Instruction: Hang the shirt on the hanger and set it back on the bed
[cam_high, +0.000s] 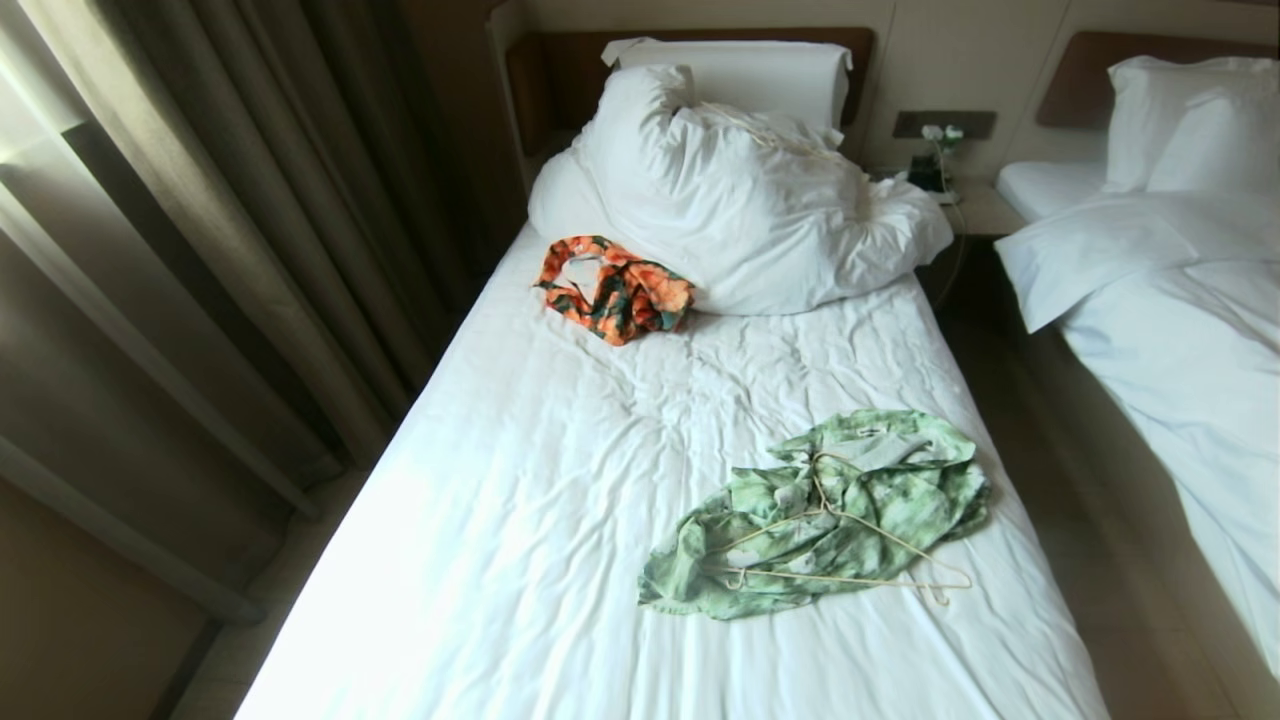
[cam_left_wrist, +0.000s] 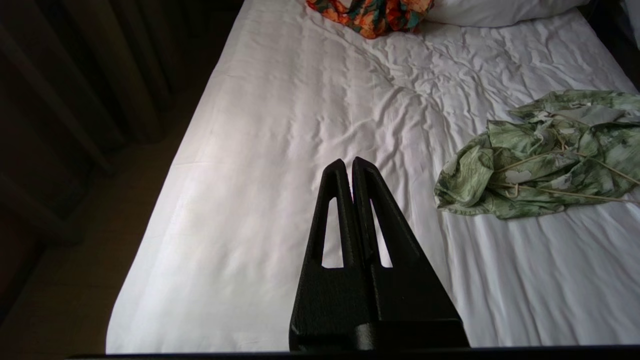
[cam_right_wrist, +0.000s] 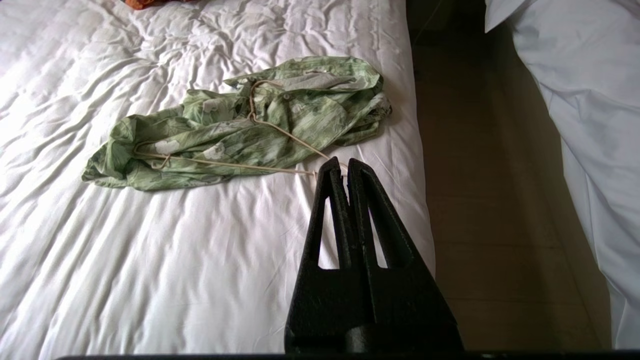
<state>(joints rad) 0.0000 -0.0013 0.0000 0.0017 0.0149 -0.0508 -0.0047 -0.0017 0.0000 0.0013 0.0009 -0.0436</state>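
Note:
The green-and-white shirt (cam_high: 830, 510) lies crumpled on the bed (cam_high: 560, 480), towards its right edge. The cream hanger (cam_high: 850, 578) lies on top of the shirt, hook pointing to the headboard. Neither gripper shows in the head view. My left gripper (cam_left_wrist: 348, 162) hangs shut and empty above the bare sheet (cam_left_wrist: 300, 150), with the shirt (cam_left_wrist: 540, 155) and hanger (cam_left_wrist: 570, 192) off to its side. My right gripper (cam_right_wrist: 342, 162) is shut and empty too, held above the bed's near right edge, short of the shirt (cam_right_wrist: 240, 130). Its tips cover one end of the hanger (cam_right_wrist: 225, 164).
An orange floral garment (cam_high: 617, 288) lies by the bulky duvet (cam_high: 740, 200) and pillow (cam_high: 740, 75) at the head end. Curtains (cam_high: 200, 250) hang along the left. A floor aisle (cam_high: 1050, 450) separates this bed from a second white bed (cam_high: 1180, 330). A nightstand (cam_high: 975, 205) stands between them.

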